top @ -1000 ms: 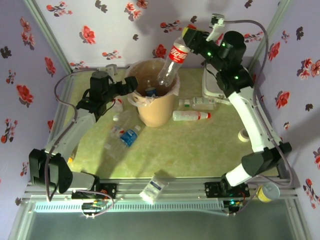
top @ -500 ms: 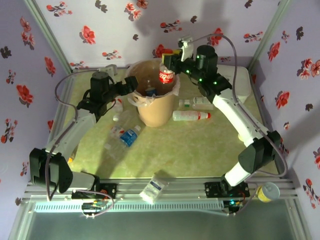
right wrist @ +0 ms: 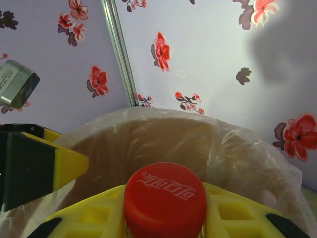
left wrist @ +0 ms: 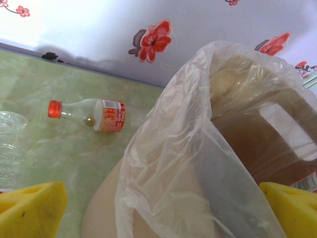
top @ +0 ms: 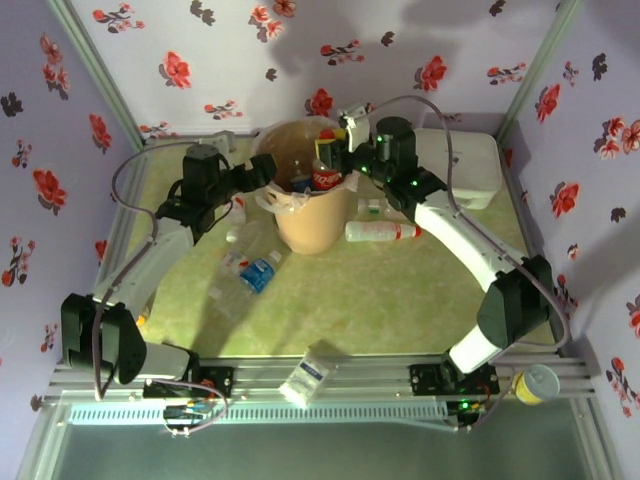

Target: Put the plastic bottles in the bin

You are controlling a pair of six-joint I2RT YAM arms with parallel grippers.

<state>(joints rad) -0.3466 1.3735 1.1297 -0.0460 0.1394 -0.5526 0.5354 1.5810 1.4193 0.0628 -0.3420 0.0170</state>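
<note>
Centrally, a cola bottle (right wrist: 165, 196) is clenched by the right gripper (top: 337, 162) over the bin (top: 310, 228); left gripper (top: 262, 172), at nine o'clock, is spread open.

Embossed on the red cap (right wrist: 165, 201) in the right wrist view: a flowing script logo, apparently Chinese characters in the Coca-Cola style. Reads upside down to the camera, hard to follow stroke by stroke. On the red-labelled bottle (top: 327, 180) in the top view: white lettering, too small to read. On the lying bottle (left wrist: 89, 113) in the left wrist view: a red and white label with fine print, not legible. On the blue-labelled bottle (top: 258, 272) in the top view: print too small to tell. On the white carton (top: 305, 377) at the near rail: blue markings, unreadable. On the small grey plate (right wrist: 15, 84), upper left of the right wrist view: tiny print, blurred past reading.
</note>
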